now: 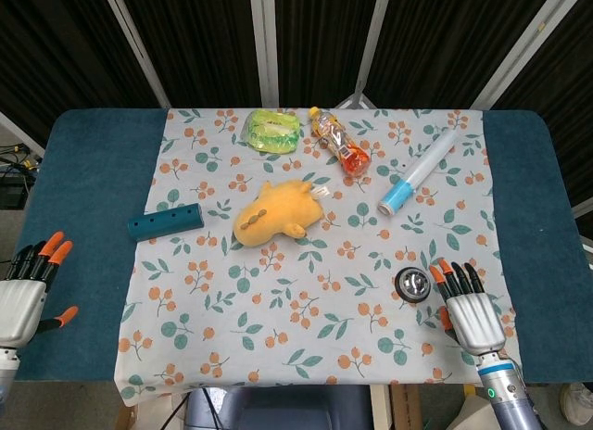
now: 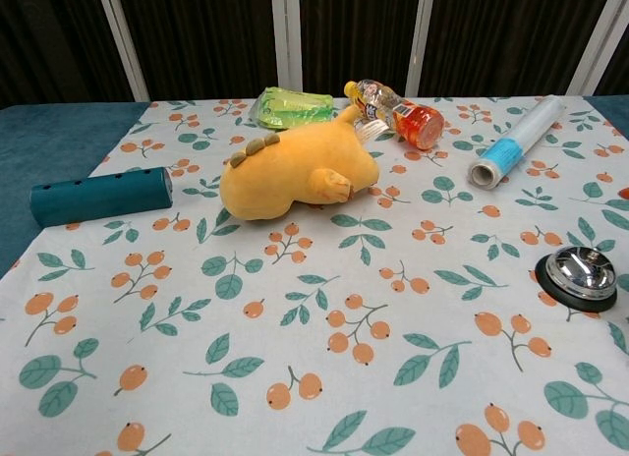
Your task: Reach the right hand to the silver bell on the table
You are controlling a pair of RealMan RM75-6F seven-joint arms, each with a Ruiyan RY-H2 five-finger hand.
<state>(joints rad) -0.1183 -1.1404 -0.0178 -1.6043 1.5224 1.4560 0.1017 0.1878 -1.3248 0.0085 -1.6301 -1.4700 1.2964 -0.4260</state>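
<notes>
Head view: right hand [image 1: 470,309] sits palm down, fingers straight and slightly spread, holding nothing, with the silver bell [image 1: 412,284] just beside its fingertips on the thumb side (near, apparently not touching yet). Likely lined up for a short sideways reach. Left hand [image 1: 23,293] is parked at the tabletop [image 1: 83,184] edge, fingers apart, empty, well away.

Chest view: bell [image 2: 580,275] upright on the floral cloth [image 2: 314,309]; neither hand clearly shows here.
</notes>
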